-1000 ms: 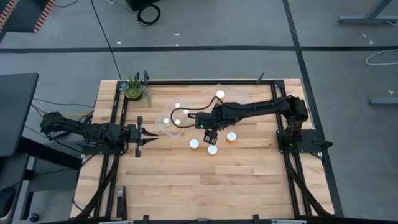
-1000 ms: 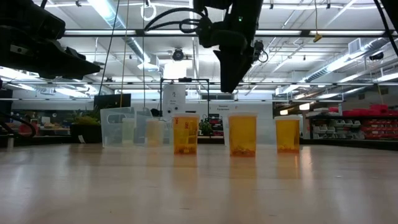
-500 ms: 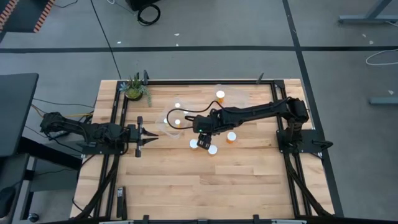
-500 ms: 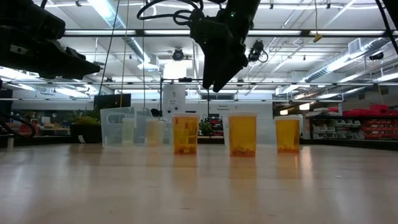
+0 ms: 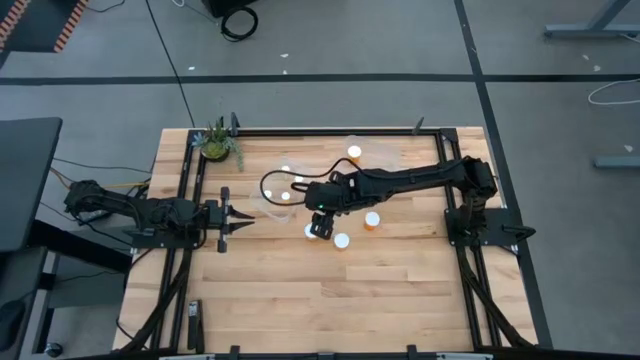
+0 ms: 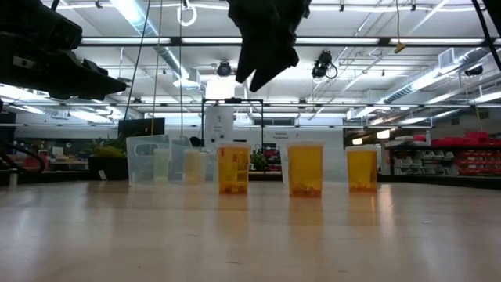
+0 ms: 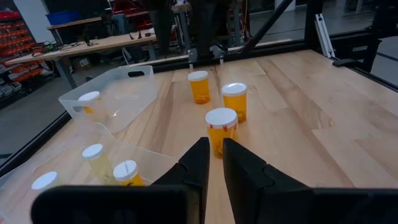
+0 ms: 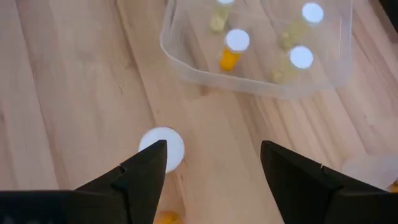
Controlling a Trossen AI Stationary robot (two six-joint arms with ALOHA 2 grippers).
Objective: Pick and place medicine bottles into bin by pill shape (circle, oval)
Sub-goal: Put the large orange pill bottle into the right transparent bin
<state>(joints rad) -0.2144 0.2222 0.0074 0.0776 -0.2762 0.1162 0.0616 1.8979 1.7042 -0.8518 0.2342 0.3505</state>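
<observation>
Three orange-amber bottles with white caps stand upright on the wooden table: one at the left [image 5: 311, 232], one in the middle [image 5: 341, 240] and one at the right [image 5: 372, 219]. They also show in the low view, left bottle [image 6: 233, 168], middle bottle [image 6: 305, 168], right bottle [image 6: 362, 168]. My right gripper [image 5: 318, 226] hangs open above the left bottle, whose cap [image 8: 161, 148] lies beside one finger [image 8: 140, 180], untouched. A clear bin [image 5: 262, 205] holds several bottles [image 8: 237, 41]. A second clear bin [image 5: 380, 147] holds one bottle [image 5: 354, 152]. My left gripper [image 5: 228, 216] waits slightly open at the left.
A small green potted plant [image 5: 216, 143] stands at the table's far left corner. Dark rails [image 5: 190, 180] run along the table's left, far and right sides. Bare wood lies on the near half of the table [image 5: 330, 300].
My right gripper has gone toward the table's left edge and a little toward the near edge, from above the middle bottle to above the left bottle. In the low view its fingertips now stand higher. The bottles have kept still.
</observation>
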